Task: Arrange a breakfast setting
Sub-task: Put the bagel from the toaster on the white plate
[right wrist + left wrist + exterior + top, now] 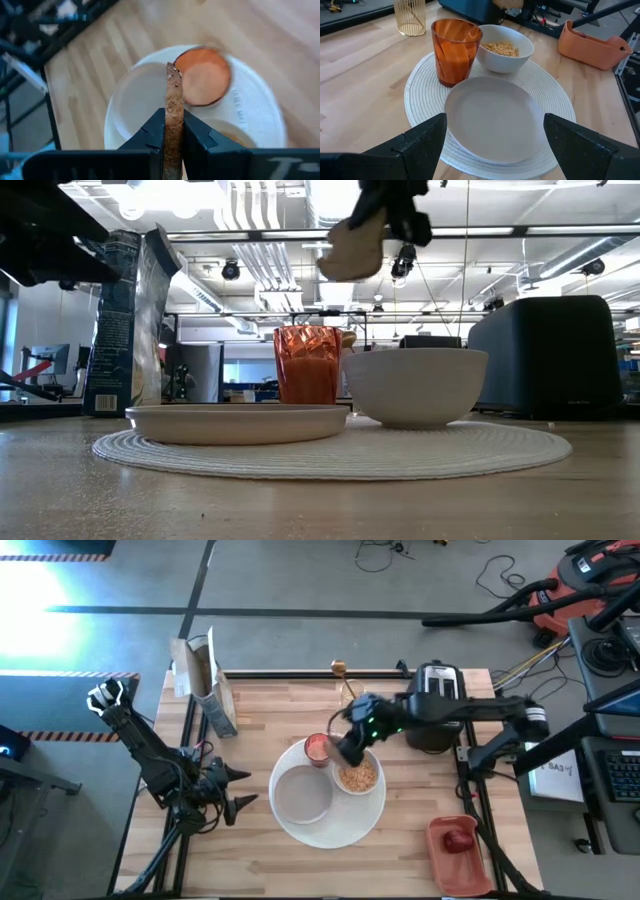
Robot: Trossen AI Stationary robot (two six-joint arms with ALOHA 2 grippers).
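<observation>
A round white woven mat (330, 825) lies mid-table. On it rest a small white plate (302, 796), an amber-orange cup (317, 747) and a white bowl (358, 777) of cereal. My right gripper (350, 748) hangs above the cup and bowl, shut on a brown toast slice (352, 248). My left gripper (240, 792) waits open at the mat's left edge, its fingers either side of the plate (492, 120) in the left wrist view. A small dark-red fruit (459, 840) lies in an orange tray. My right gripper pinches the toast slice by its two flat faces (173, 131) between the two fingers. The slice stands edge-on and sticks out past the fingertips (159, 120). The fingers slant down from the table's right side. The toast is lifted well clear, above the cup and bowl.
A black toaster (435, 705) stands at the back right under the right arm. A cereal box (205, 688) stands at the back left and a gold wire holder (340, 670) at the far edge. The orange tray (445, 860) sits at the near right corner.
</observation>
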